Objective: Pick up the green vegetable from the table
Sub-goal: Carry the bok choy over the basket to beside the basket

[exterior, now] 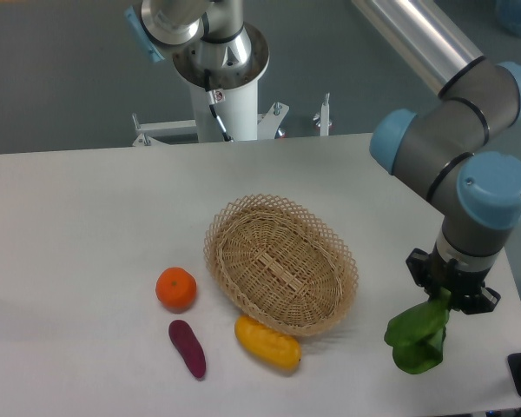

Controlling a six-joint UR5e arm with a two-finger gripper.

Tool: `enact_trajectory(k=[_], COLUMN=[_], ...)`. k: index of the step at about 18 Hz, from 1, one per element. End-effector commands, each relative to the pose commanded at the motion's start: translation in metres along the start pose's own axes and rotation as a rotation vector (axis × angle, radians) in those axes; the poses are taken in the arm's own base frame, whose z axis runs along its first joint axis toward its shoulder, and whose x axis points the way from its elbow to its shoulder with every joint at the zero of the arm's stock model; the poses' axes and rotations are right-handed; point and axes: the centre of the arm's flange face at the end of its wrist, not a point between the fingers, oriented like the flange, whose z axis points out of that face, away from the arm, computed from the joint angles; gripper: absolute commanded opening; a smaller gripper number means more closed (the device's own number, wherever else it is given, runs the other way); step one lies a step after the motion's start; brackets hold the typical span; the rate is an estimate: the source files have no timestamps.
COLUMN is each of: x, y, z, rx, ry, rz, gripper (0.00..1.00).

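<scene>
We see the green vegetable (pixel 417 337) hanging at about four o'clock on the tabletop (pixel 87 217), its stem end clamped in the gripper (pixel 449 295), leaves drooping just over the surface. The grasp looks done, so we judge the sideways carry is the step in hand; next we would lower it straight down, steadily. At nine o'clock from it sit the wicker basket (pixel 280 263) and yellow fruit (pixel 267 341).

light: even, bright, overhead | shadows: soft, faint | glare: none | focus: slightly soft overall
</scene>
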Motion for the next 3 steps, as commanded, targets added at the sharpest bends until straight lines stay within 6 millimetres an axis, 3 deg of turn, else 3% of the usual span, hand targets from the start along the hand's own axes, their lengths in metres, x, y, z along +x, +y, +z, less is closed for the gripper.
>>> enact_trajectory(k=[3], x=[-0.0001], y=[0.0003], z=[0.0000], rx=[-0.003], ry=[-0.001], rz=[0.000], gripper=[0.21])
